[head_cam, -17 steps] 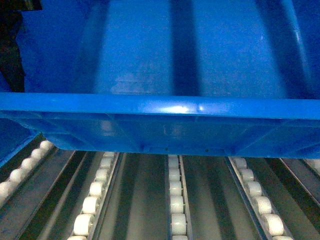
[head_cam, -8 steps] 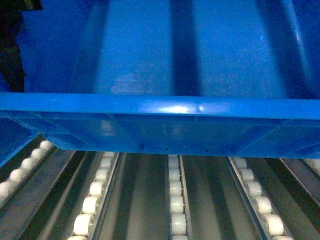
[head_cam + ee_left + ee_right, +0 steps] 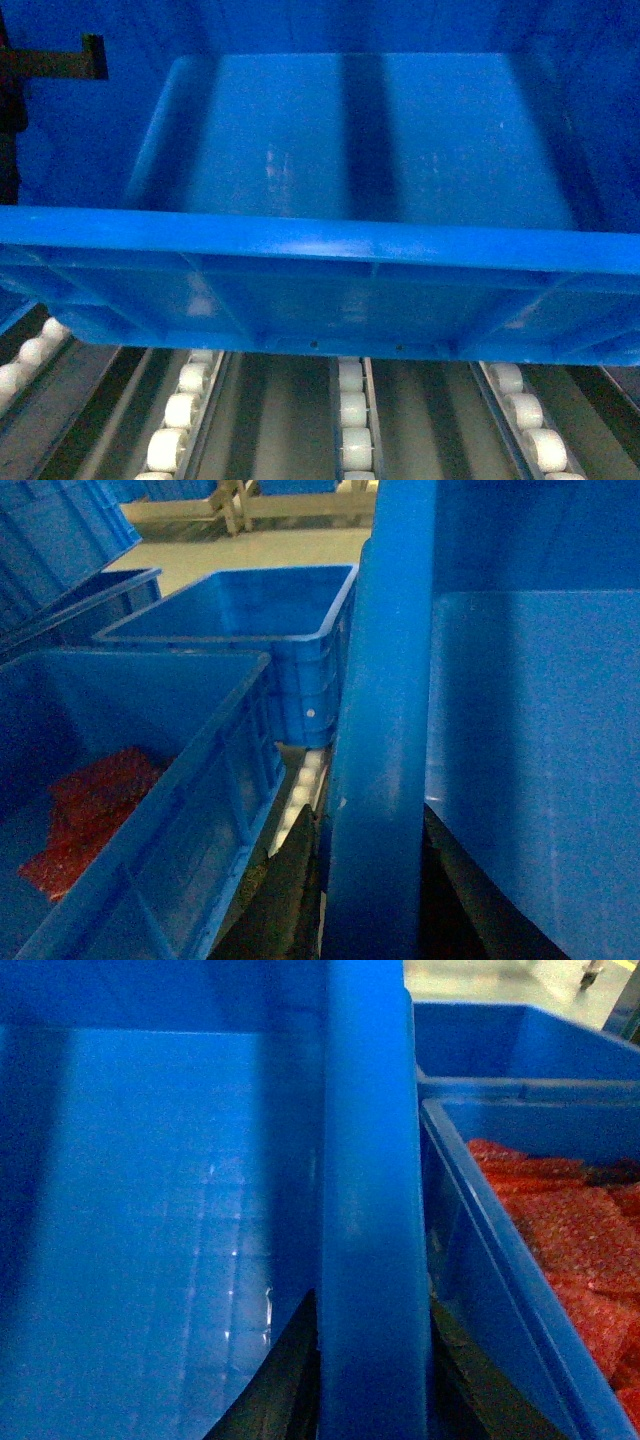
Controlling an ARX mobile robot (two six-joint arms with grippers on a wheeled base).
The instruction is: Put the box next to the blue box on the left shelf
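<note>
Box: the large rectangular blue plastic crate with thick rolled rim (image 3: 330,240) fills the head view, its near wall ribbed, its inner floor bare.
Shelf: the flow rack of white roller wheels in grey metal tracks (image 3: 350,420) lies under the crate; whether the crate's base touches the rollers cannot be told.
Left gripper (image 3: 372,880): dark jaws stand one on each side of the crate's left rim, clamped on it.
Right gripper (image 3: 372,1380): dark jaws straddle the crate's right rim, gripping it likewise.
Left of the crate: a blue crate holding red material (image 3: 120,810) sits just beside it, an empty blue crate (image 3: 250,620) beyond.
Right of the crate: another blue crate with red material (image 3: 560,1220), close beside the held rim.
</note>
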